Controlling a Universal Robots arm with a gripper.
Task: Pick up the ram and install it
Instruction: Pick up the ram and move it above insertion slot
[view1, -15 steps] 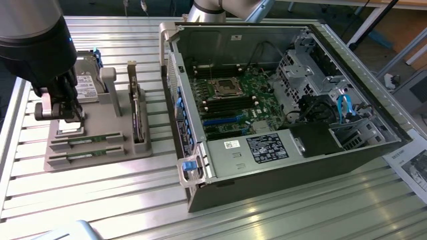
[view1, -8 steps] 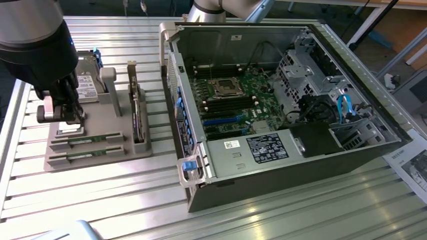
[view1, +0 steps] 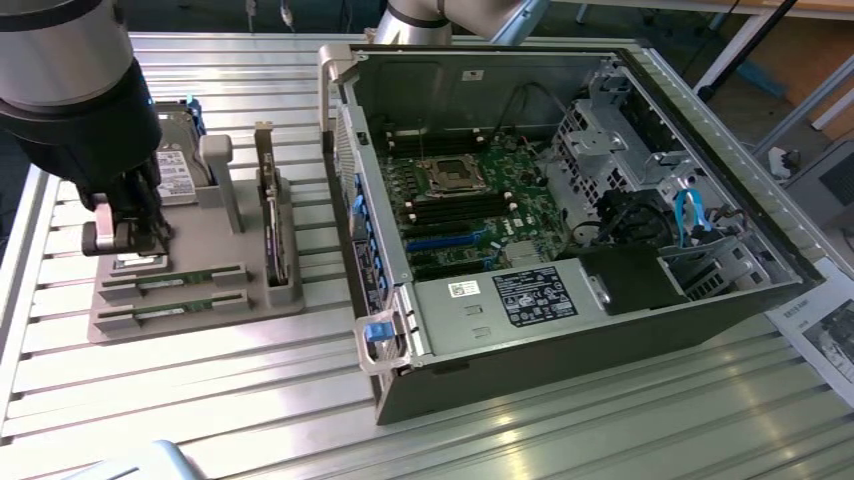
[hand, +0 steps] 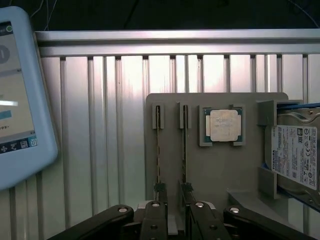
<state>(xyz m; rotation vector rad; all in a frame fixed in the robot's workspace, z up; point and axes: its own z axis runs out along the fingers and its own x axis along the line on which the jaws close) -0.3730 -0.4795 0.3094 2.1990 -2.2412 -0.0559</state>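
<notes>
Ram (view1: 176, 278), one of two in grey holder (view1: 200, 325), lying just beside part-open, empty claw (view1: 123, 243); stick ends hiding behind fingers (hand: 152, 220).

Two ram sticks (hand: 158, 145) on edge in grey holder (hand: 215, 170), processor chip (hand: 223, 125) beside

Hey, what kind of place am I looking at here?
Probably a robotics lab bench for computer assembly: an open PC case sits on a slotted aluminium table, beside a grey fixture holding ram sticks, with a robot arm over it.
</notes>
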